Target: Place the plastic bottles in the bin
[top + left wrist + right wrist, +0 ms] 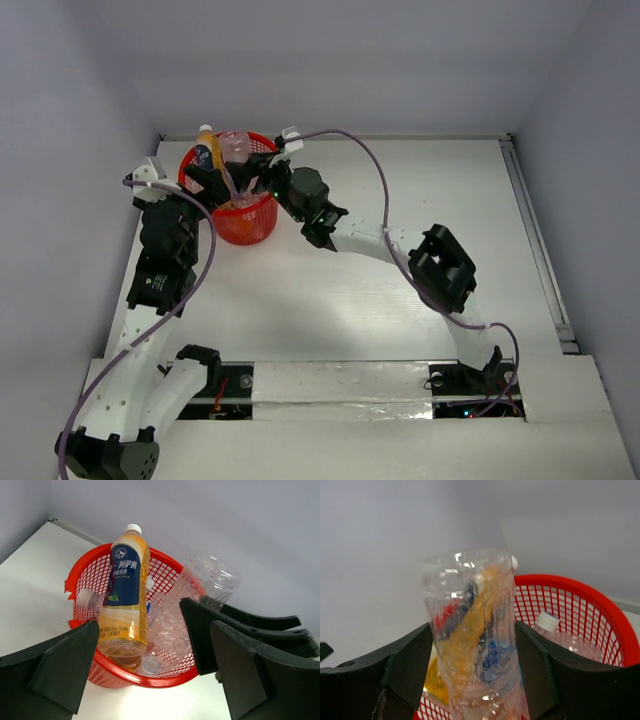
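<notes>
**Bin, count: one.** A red lattice-walled bin [245, 225] stood on the tabletop [330, 300] near its far-left corner. Both arms reached to it.

**Bottles, count: three confirmed.**
1. One orange bottle [125, 595] had a white cap and a dark blue label. It stood inside the bin, slightly tilted, with its cap well above the rim.
2. One plain clear bottle [470, 585] stood close to upright just beside the orange bottle. Its lower part was inside the bin and its upper end was above the rim. Which end was the neck could not be determined.
3. One capped clear bottle [86, 598] lay low in the bin, its white cap against the lattice wall.

A loose-looking white cap [149, 666] was recorded on the bin floor. The left wrist view did not show whether it belonged to the plain clear bottle or to a fourth bottle. Crumpled clear plastic filled the space around it and could not be separated into items.

**Grippers, count: two.**
- The right gripper [472, 645] was closed on the plain clear bottle. One finger pressed each side of the bottle, and it was positioned over the bin.
- The left gripper [155, 650] was spread wide with nothing between its fingers. It was held near the bin and faced it, with the bin wall and the orange bottle visible through the gap. The pictures showed it touching neither the bin nor any bottle.
</notes>
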`<state>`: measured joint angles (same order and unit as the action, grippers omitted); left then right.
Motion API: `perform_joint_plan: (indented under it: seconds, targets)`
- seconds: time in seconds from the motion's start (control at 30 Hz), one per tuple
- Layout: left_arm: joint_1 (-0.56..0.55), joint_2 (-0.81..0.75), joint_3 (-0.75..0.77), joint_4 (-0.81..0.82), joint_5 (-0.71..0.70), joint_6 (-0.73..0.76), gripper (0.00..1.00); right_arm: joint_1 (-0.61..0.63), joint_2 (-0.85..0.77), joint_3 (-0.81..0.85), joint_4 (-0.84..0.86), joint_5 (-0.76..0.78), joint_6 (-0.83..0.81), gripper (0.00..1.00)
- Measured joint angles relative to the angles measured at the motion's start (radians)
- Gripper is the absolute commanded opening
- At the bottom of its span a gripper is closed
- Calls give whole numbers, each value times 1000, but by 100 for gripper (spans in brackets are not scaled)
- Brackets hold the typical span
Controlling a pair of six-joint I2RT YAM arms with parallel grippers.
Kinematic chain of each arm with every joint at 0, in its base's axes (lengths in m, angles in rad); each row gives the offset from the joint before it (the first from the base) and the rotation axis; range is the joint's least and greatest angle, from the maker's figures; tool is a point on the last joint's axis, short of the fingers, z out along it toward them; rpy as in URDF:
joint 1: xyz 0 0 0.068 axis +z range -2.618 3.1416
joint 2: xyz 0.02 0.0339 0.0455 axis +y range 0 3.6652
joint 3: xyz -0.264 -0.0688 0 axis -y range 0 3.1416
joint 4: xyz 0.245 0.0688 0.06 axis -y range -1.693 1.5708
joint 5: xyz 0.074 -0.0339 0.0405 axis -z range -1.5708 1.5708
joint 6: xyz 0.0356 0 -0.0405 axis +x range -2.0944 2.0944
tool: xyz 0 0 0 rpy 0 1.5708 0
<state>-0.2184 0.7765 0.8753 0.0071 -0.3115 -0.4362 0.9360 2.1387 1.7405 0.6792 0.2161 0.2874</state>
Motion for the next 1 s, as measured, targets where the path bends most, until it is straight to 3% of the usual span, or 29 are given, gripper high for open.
perform_joint_plan:
  seconds: [0.1,0.37,0.8,0.87,0.9,0.93,1.0]
  targets:
    - [0,-6,0,-4,1,-3,94,2,-9,-39,2,-13,1,76]
    - [0,-87,0,-27,2,-13,96,2,-67,-128,-35,-25,29,100]
    - [0,-134,0,-78,27,-19,98,2,-394,-322,-5,31,53,99]
    - [0,-146,0,-90,46,-19,99,2,-469,-429,18,50,69,88]
    - [0,-155,0,-97,56,-18,99,2,-516,-497,29,60,84,76]
    - [0,-166,0,-104,69,-18,99,2,-560,-568,40,68,100,35]
    - [0,-202,-6,-114,97,-19,99,2,-702,-765,63,92,141,1]
